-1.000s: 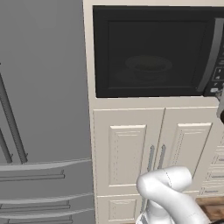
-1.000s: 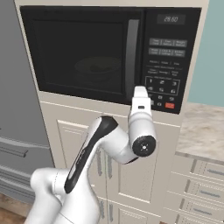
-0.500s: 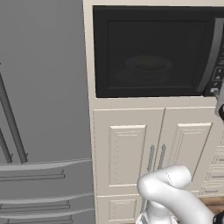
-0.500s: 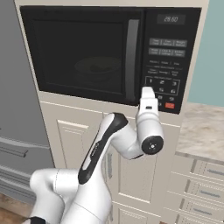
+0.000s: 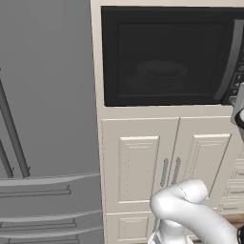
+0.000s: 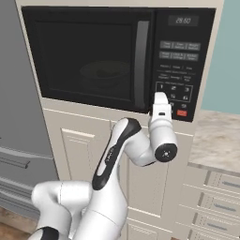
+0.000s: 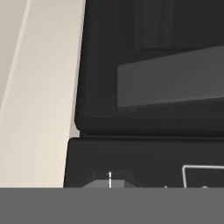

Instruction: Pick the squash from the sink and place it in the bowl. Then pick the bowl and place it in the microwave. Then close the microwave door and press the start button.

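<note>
End effector (image 6: 160, 97) raised, closed, against microwave (image 6: 117, 56) panel.

The microwave door (image 6: 89, 61) stands flush and closed, so its glass bars any reach to the bowl (image 6: 104, 71) inside, and its vertical handle (image 6: 141, 65) juts out just left of the button panel (image 6: 180, 70). The arm's hand, fingers (image 7: 109, 180) pressed together, sits hard against the panel's lower left. Open air lies before the cupboard doors (image 5: 164, 167) below and above the marbled surface (image 6: 215, 140) to the right.
</note>
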